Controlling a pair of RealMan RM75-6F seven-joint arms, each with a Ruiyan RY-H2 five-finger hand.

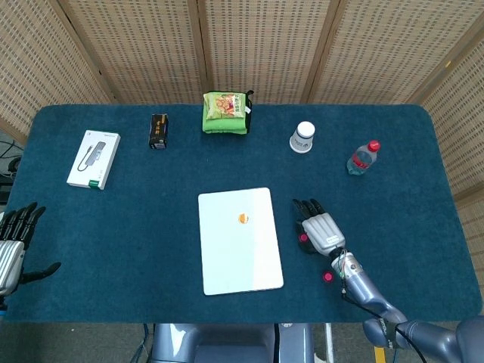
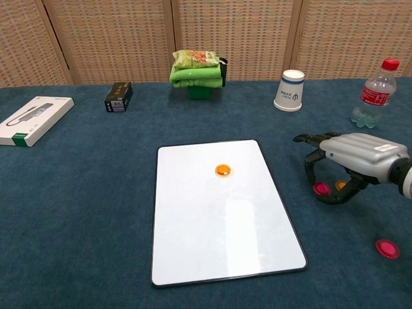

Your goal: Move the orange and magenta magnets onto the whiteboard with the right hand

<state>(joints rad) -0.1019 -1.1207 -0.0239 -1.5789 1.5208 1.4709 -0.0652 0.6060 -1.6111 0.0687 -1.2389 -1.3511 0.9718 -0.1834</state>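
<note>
Blue cloth covers the desk [image 2: 77, 212]. Whiteboard [image 2: 219, 212] lies flat at centre, toward the front edge, with one orange magnet [image 2: 223, 170] on its upper half. Right robot hand [image 2: 351, 164] sits to the whiteboard's right, palm down, fingers [image 2: 313, 168] curled over a magenta magnet [image 2: 321, 188] and a second orange magnet [image 2: 341, 187] on the cloth; contact with either cannot be confirmed. Another magenta magnet [image 2: 387, 248] lies apart, nearer the front right corner. Left robot hand [image 1: 13, 242] hovers at the desk's left front edge, fingers spread, holding nothing. Paper cup [image 2: 290, 91] and bottle [image 2: 374, 94] stand toward the rear right.
</note>
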